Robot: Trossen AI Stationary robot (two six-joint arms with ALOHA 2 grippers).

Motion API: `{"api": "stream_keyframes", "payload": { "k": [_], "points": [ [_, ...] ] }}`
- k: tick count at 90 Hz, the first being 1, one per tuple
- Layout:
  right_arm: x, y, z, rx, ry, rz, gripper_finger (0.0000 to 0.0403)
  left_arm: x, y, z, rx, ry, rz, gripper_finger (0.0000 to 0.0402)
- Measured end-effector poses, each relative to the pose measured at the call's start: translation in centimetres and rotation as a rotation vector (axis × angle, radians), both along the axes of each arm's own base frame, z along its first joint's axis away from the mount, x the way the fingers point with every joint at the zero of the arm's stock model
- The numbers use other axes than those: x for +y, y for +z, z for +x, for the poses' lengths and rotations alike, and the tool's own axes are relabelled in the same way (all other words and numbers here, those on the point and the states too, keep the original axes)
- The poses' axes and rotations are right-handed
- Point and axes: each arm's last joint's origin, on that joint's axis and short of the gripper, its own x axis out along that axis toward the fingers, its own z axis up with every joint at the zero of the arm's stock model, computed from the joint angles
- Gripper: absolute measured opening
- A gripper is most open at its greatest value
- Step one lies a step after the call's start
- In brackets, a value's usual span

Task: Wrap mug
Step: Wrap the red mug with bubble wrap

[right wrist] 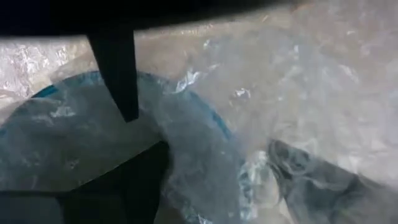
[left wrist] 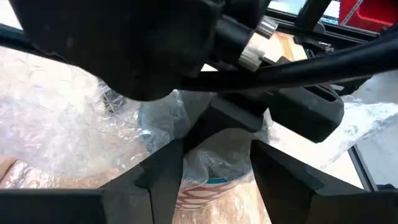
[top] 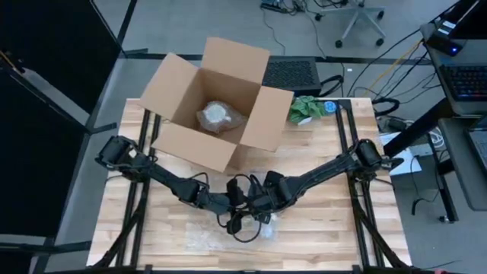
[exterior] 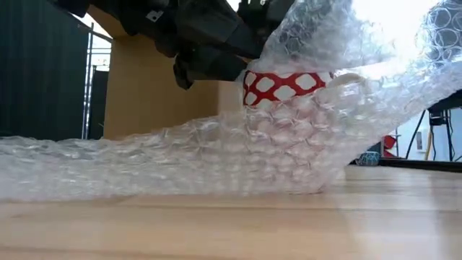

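Observation:
A red-and-white patterned mug (exterior: 285, 87) with a blue inside (right wrist: 74, 130) sits in a sheet of clear bubble wrap (exterior: 216, 155) at the table's near middle. The wrap hides the mug's base, and its left part lies flat on the table. Both grippers meet over the mug (top: 255, 204). My left gripper (left wrist: 217, 177) has its fingers on either side of the wrapped mug. My right gripper (right wrist: 227, 183) stands open astride the mug's rim (right wrist: 227, 134), one finger over the blue inside and the other outside, under the wrap. My left gripper stands open at the mug's upper part (left wrist: 208, 186), its two fingers (left wrist: 165, 174) spread, with bubble wrap bunched in between. It comes slanting down from the table's left. Whether the mug's base rests on the table is hidden by the wrap. My right gripper touches the bubble wrap: its outer finger (right wrist: 311, 180) lies beneath a layer of it beside the mug. Its other finger (right wrist: 140, 180) reaches over the mug's mouth from above. Whether either finger touches the mug itself, I cannot tell.
An open cardboard box (top: 217, 103) stands at the back left with a wrapped bundle (top: 217, 116) inside. Green stuff (top: 304, 109) and a small blue thing (top: 329, 107) lie at the far right. Bare wood shows to the left and right of the wrap.

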Motion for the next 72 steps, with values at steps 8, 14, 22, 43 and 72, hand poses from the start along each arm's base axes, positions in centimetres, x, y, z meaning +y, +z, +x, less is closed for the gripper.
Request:
{"api": "stream_keyframes", "payload": {
  "k": [8, 14, 22, 43, 72],
  "points": [
    [-0.2, 1.5, -0.6, -0.021, 0.001, 0.011, 0.0265, 0.0, 0.0, 0.0, 0.0, 0.0, 0.0, 0.018],
    [-0.5, 2.9, -1.3, -0.046, -0.001, 0.021, 0.0265, 0.0, 0.0, 0.0, 0.002, 0.0, 0.001, 0.018],
    [-0.8, 5.0, -2.1, -0.084, 0.0, 0.034, 0.0265, 0.0, 0.0, 0.0, 0.003, 0.0, 0.002, 0.018],
    [-1.5, 8.5, -4.2, -0.14, 0.005, 0.049, 0.0265, 0.0, 0.0, 0.0, 0.003, 0.0, 0.002, 0.018],
    [1.9, 10.6, -4.4, -0.324, 0.2, 0.196, 0.0242, 0.0, 0.0, 0.0, 0.003, 0.0, 0.002, 0.018]
  ]
}}
